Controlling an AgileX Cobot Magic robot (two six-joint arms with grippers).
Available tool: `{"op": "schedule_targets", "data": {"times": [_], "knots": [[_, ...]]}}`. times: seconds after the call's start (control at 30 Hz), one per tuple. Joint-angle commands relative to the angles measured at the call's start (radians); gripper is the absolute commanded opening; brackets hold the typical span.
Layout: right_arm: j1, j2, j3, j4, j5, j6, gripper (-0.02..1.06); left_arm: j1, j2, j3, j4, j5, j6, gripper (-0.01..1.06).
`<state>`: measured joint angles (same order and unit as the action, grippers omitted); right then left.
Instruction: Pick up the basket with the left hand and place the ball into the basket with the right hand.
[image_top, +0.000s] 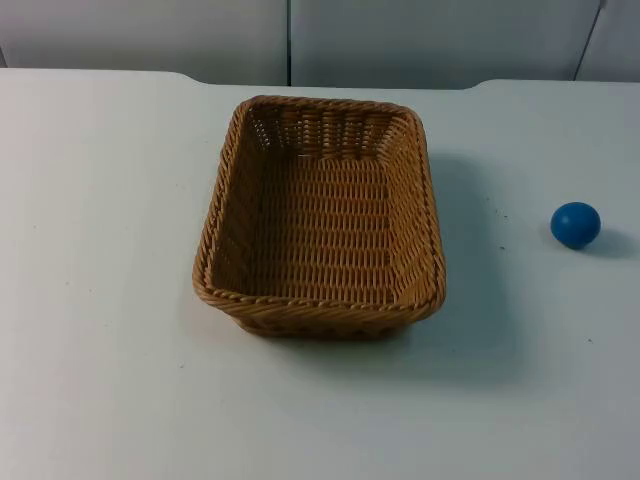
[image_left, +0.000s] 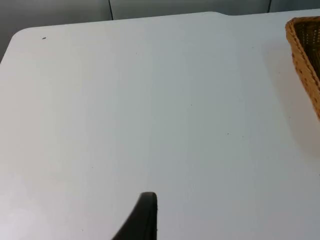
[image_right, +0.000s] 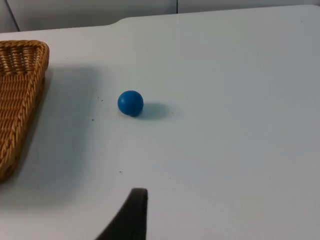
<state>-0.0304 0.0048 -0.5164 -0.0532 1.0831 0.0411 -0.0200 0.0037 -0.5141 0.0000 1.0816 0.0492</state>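
White counter (image_top: 100, 380) runs back to a grey partition wall (image_top: 420, 40). At its middle stands a brown wicker basket (image_top: 320, 215), upright, with nothing inside. Well apart from it, on the right arm's side, a blue ball (image_top: 575, 224) rests on the bare surface. Left tool (image_left: 142, 220) hovers above the counter beside the basket; right tool (image_right: 131, 217) hovers near the ball. With only 1 fingertip of each showing, I cannot tell how far either is open.
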Motion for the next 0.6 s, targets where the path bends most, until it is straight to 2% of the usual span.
{"op": "schedule_targets", "data": {"times": [0.0, 0.13, 0.27, 0.3, 0.37, 0.43, 0.47, 0.57], "knots": [[-0.007, -0.005, 0.007, 0.004, -0.005, -0.006, 1.01, 0.000, -0.004, -0.001, 0.000, -0.009, -0.002, 0.92], [-0.007, -0.005, 0.007, 0.004, -0.005, -0.006, 1.01, 0.000, 0.076, -0.030, -0.017, -0.068, -0.003, 0.92], [-0.007, -0.005, 0.007, 0.004, -0.005, -0.006, 1.01, 0.000, 0.250, -0.082, -0.068, -0.321, 0.004, 0.92], [-0.007, -0.005, 0.007, 0.004, -0.005, -0.006, 1.01, 0.000, 0.250, -0.082, -0.068, -0.321, 0.004, 0.92], [-0.007, -0.005, 0.007, 0.004, -0.005, -0.006, 1.01, 0.000, 0.344, -0.099, -0.114, -0.490, 0.004, 0.92], [-0.007, -0.005, 0.007, 0.004, -0.005, -0.006, 1.01, 0.000, 0.463, -0.118, -0.186, -0.611, 0.004, 0.92], [-0.007, -0.005, 0.007, 0.004, -0.005, -0.006, 1.01, 0.000, 0.463, -0.118, -0.186, -0.611, 0.004, 0.92], [-0.007, -0.005, 0.007, 0.004, -0.005, -0.006, 1.01, 0.000, 0.680, -0.180, -0.252, -0.646, 0.027, 0.92]]}}
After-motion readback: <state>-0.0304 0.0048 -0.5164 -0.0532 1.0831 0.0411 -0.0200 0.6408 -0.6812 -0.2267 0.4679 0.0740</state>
